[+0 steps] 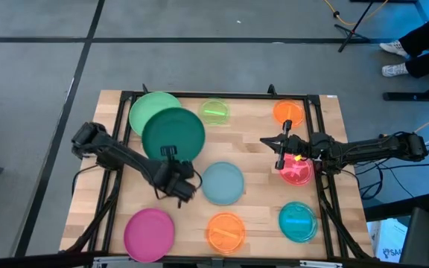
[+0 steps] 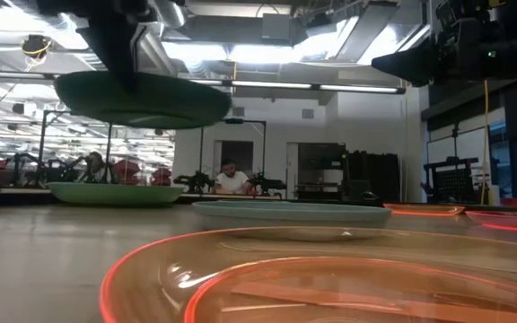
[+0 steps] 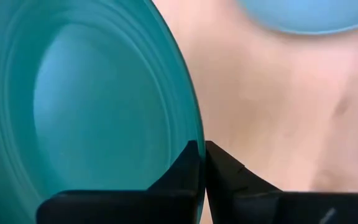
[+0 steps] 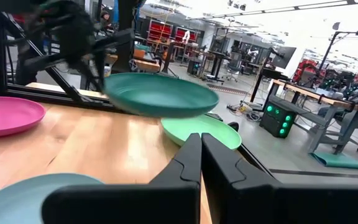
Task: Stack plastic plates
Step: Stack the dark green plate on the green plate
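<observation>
My left gripper (image 1: 170, 155) is shut on the dark green plate (image 1: 173, 132), which hangs in the air over part of the light green plate (image 1: 144, 108) lying flat at the far left. My right gripper (image 1: 265, 141) hovers shut and holds nothing, between the small orange plate (image 1: 289, 112) and the red-pink plate (image 1: 298, 173). Flat on the table lie the lime plate (image 1: 214, 112), the grey-blue plate (image 1: 222, 182), the magenta plate (image 1: 149, 232), a second orange plate (image 1: 226, 231) and the teal plate (image 1: 298, 221). My left gripper (image 3: 202, 152) pinches the dark green plate's rim (image 3: 190, 134) on the side toward the table's near edge, one finger inside the rim and one outside. The fingers come down from above at a slant. The plate (image 2: 142, 99) is lifted clear and roughly level.
A black frame (image 1: 222, 95) runs along the table's far and side edges. Bare wood (image 1: 252, 149) shows in the middle of the table. People sit in the room beyond the far edge (image 2: 232, 179).
</observation>
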You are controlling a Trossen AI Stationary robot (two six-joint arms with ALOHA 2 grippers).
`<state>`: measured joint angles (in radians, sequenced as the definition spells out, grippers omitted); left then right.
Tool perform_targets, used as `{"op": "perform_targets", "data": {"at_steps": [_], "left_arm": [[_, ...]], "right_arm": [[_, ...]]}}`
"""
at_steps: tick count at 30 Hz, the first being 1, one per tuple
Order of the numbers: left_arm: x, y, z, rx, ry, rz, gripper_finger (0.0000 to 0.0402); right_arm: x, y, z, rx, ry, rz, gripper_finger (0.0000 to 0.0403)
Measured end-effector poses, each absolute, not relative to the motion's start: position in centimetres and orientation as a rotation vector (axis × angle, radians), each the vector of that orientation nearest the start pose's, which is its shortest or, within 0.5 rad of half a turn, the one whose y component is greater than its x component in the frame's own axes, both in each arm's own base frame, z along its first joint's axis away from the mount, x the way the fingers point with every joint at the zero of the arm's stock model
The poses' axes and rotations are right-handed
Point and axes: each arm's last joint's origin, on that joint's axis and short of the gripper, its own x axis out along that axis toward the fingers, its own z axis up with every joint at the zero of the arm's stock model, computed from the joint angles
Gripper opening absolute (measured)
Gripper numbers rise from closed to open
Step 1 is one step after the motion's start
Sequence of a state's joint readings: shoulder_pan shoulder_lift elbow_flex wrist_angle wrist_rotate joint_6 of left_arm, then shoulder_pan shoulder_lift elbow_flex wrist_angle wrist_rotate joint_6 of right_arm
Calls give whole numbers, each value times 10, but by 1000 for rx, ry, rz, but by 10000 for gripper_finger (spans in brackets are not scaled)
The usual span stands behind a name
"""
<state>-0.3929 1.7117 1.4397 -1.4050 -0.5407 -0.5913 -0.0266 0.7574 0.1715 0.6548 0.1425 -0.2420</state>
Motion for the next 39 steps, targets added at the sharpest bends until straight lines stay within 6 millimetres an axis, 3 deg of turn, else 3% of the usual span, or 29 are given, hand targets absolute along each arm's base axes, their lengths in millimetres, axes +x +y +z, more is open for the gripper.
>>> {"op": "perform_targets", "data": {"at_steps": [9,15,20,26,39], "left_arm": [[235,-24,270,122,1356,670,7],[219,26,248,-3,1366,667,7],[217,58,224,-61,1362,631,8],[211,80,209,-109,1344,637,8],[200,92,187,-120,1344,663,9]], "right_arm": [[161,-8,206,-237,-49,-177,5],[161,-9,206,-237,-46,-200,5],[161,-9,206,-237,-46,-201,5],[161,-9,206,-238,-45,-202,5],[161,-9,206,-238,-44,-202,5]]}}
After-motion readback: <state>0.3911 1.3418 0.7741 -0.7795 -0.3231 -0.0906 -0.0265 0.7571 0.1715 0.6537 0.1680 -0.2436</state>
